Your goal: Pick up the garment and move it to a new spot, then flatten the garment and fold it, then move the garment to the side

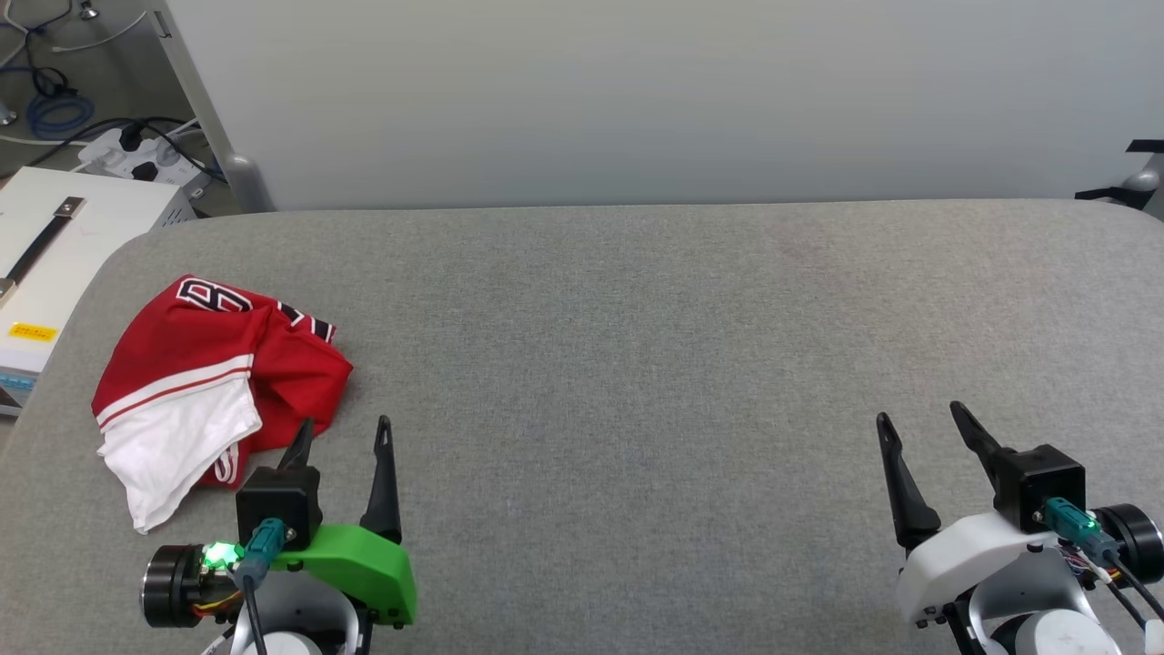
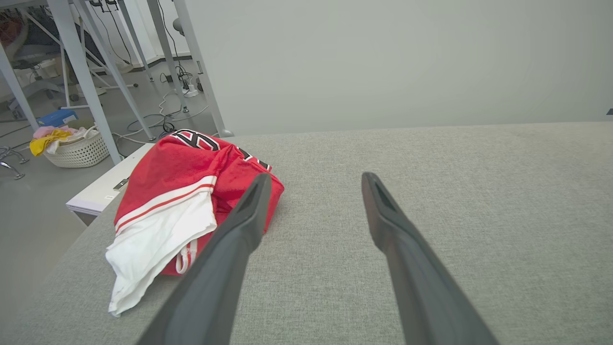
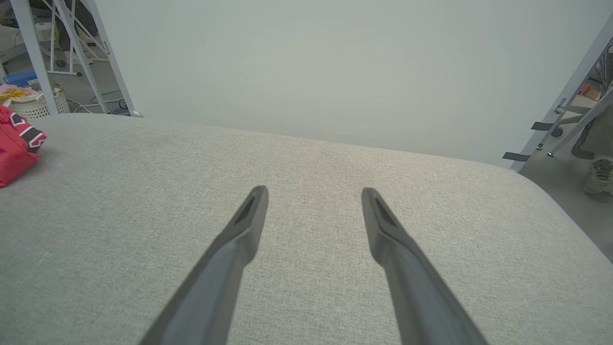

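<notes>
The garment [image 1: 205, 364] lies crumpled in a heap at the left end of the grey padded table [image 1: 637, 364], red with a white sleeve toward me and black lettering at its far side. From the left wrist it appears as the same heap [image 2: 177, 191], just left of the fingers. My left gripper [image 1: 344, 435] is open just right of and in front of the heap, with nothing between its fingers. My right gripper [image 1: 923, 418] stands open over bare table at the lower right. In the right wrist view an edge of the garment [image 3: 14, 148] shows at far left.
A white box [image 1: 55, 255] with a black strap stands off the table's left edge, with a power strip and cables [image 1: 136, 155] behind it. A grey partition wall [image 1: 637, 91] runs behind the table. A laundry basket [image 2: 76, 146] sits on the floor.
</notes>
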